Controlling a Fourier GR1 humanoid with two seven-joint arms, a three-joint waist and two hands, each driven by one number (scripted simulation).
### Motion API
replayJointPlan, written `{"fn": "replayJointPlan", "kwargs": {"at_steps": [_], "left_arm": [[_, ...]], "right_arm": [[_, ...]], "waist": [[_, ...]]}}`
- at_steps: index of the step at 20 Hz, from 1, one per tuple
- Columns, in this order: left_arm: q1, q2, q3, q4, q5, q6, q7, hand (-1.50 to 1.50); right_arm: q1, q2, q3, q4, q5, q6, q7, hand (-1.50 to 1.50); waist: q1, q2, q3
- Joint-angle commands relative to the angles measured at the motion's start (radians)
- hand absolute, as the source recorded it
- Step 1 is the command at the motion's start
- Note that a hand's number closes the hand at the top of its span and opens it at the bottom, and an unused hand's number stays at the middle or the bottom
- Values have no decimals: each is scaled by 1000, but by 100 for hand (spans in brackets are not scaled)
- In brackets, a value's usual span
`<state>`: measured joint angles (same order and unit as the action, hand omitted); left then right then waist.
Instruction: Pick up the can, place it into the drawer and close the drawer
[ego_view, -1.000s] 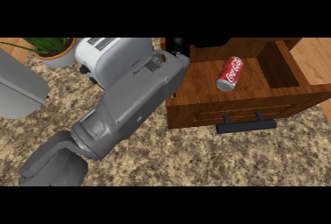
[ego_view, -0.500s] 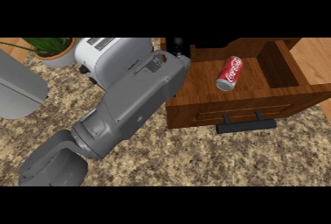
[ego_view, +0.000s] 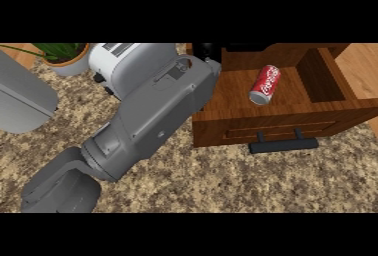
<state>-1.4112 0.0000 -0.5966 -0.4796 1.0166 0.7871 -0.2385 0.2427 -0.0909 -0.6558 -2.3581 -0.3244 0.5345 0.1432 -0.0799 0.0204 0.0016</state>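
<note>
A red can (ego_view: 264, 85) lies on its side on the floor of the open wooden drawer (ego_view: 295, 125). The drawer's black handle (ego_view: 284, 145) points toward me. My left forearm (ego_view: 151, 115) runs from the lower left up to the drawer's back left corner. Only a black bit of my left hand (ego_view: 204, 50) shows there, left of the can and apart from it. A grey object stands at the left edge.
A white toaster (ego_view: 111, 60) stands behind my left forearm, with a potted plant (ego_view: 66, 57) at the back left. The speckled stone counter (ego_view: 244, 185) spreads in front of the drawer. A wooden divider (ego_view: 321, 72) stands right of the can.
</note>
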Motion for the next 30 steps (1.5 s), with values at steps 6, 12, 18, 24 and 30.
{"fn": "replayJointPlan", "kwargs": {"at_steps": [6,12,18,24,30], "left_arm": [[16,0,-24,-29,29,18,-75,-150],[-7,0,-9,-36,53,14,-39,-150],[-10,0,-5,-100,34,57,18,-150],[-1,69,-13,-91,-19,40,82,-150],[93,121,1,-147,-43,9,57,-150]], "right_arm": [[-149,1,181,-62,423,-26,-58,-150],[-232,-4,364,19,717,-61,-88,-150],[-377,21,522,240,1009,-220,-143,-150],[-521,-44,593,441,1161,-283,-189,-150],[-602,-50,693,710,1340,-409,-256,-150]], "waist": [[42,-1,-1],[60,-7,-1],[99,-17,-2],[101,-19,-1],[112,-18,-2]]}}
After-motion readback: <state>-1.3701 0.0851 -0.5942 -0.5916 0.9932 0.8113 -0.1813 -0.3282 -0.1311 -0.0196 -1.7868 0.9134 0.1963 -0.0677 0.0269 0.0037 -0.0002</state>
